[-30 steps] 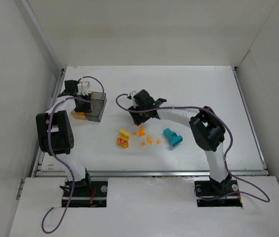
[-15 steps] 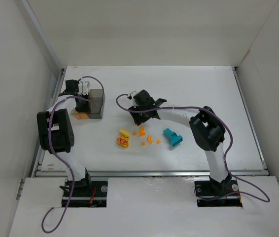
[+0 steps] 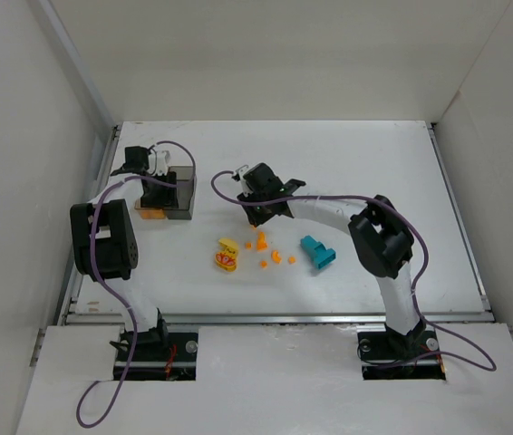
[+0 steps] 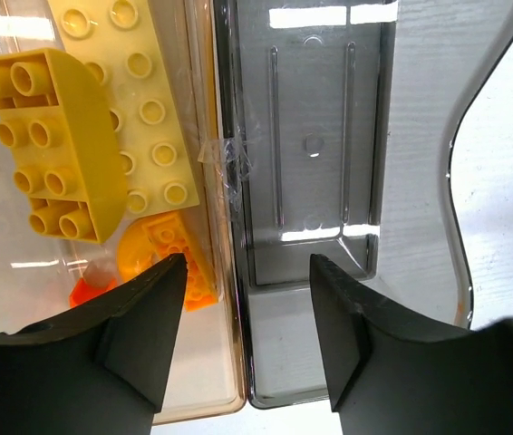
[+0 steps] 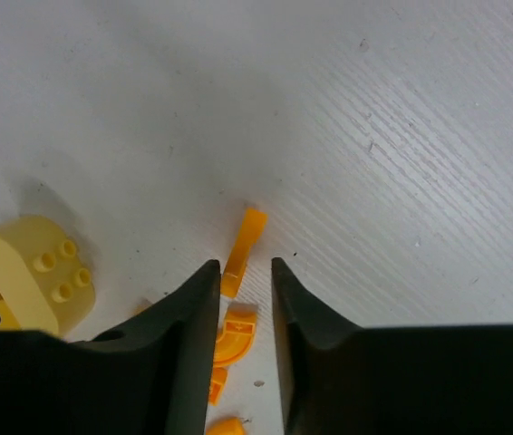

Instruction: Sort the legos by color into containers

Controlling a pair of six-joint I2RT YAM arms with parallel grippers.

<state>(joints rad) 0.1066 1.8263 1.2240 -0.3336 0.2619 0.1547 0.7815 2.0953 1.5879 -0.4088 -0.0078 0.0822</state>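
Left wrist: left pincer (image 4: 247,260) apart above boxes' shared wall (image 4: 221,109); right pincer (image 5: 245,263) narrowly apart, orange sliver (image 5: 243,237) at tips

The light is bright and even and comes from above; the white table (image 3: 374,172) looks almost washed out; shadows on it are small and soft; white streaks of glare shine on the grey box (image 4: 311,136); up close the dark fingers (image 5: 175,362) look a bit blurry; the table's grain looks sharp.
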